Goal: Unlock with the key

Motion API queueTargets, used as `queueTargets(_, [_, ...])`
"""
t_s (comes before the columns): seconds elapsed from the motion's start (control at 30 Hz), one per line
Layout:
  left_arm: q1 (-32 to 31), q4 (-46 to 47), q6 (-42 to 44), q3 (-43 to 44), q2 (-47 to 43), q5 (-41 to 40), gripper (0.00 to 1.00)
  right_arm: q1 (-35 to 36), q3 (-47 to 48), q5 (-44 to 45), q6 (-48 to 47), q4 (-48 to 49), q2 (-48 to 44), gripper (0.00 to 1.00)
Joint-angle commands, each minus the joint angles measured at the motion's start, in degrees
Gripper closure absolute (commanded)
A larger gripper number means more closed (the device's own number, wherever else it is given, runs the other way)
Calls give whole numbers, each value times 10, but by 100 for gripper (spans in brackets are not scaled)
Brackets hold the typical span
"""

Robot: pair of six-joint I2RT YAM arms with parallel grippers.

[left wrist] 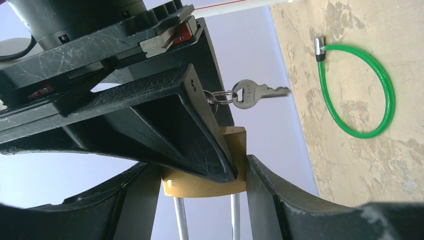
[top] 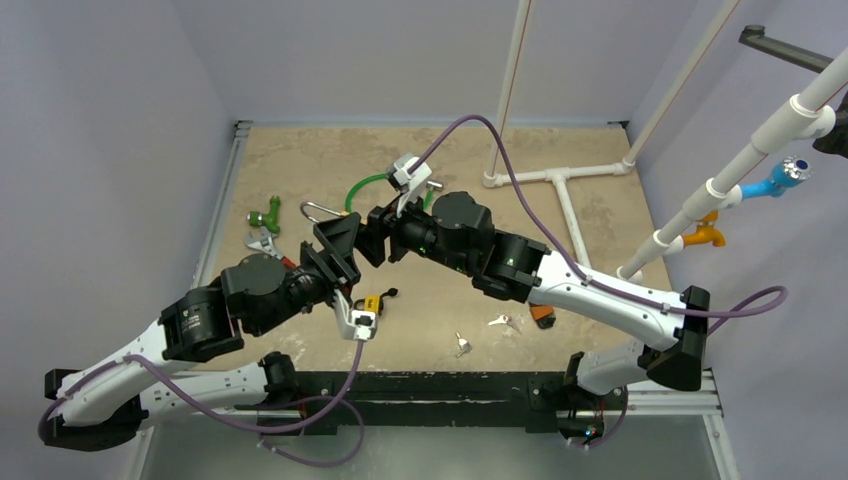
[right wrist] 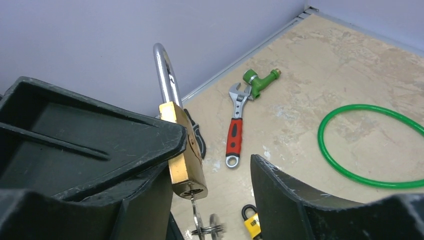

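Clamping the padlock [right wrist: 186,160] by its brass body at the overhead view's centre, the left gripper [left wrist: 202,187] holds it; the right gripper [right wrist: 210,182] has its jaws apart around the key [right wrist: 194,212]. The lock is probably heavy, rigid and slick; pinch the key's flat head.

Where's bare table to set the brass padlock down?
Far-left corner of the tan table, behind the green plastic fitting and green cable loop. Also the near middle, between the small yellow padlock and loose silver keys. Crowded around the red-handled wrench.
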Motion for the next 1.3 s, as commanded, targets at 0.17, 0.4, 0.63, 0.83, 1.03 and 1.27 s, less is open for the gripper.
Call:
queueTargets(0.17, [-6,75,11,0,-9,19,100,-3,6,-42,18,98,12,70])
queueTargets(0.4, [-6,56,-46,13,-9,32,69,-8,-33,-64,17,122,-20,100])
queueTargets(0.63, [17,-69,-244,122,9,86,7,-31,-84,-146,-44,80,-97,100])
queueTargets(0.83, [53,-235,-408,241,47,207,0,-31,-95,-202,-83,26,-127,100])
queueTargets(1.03, [102,-364,-445,325,131,326,0,-30,-58,-235,-120,-34,-117,100])
queueTargets(1.27, [185,-436,-442,394,216,433,1,-19,-21,-242,-150,-69,-112,100])
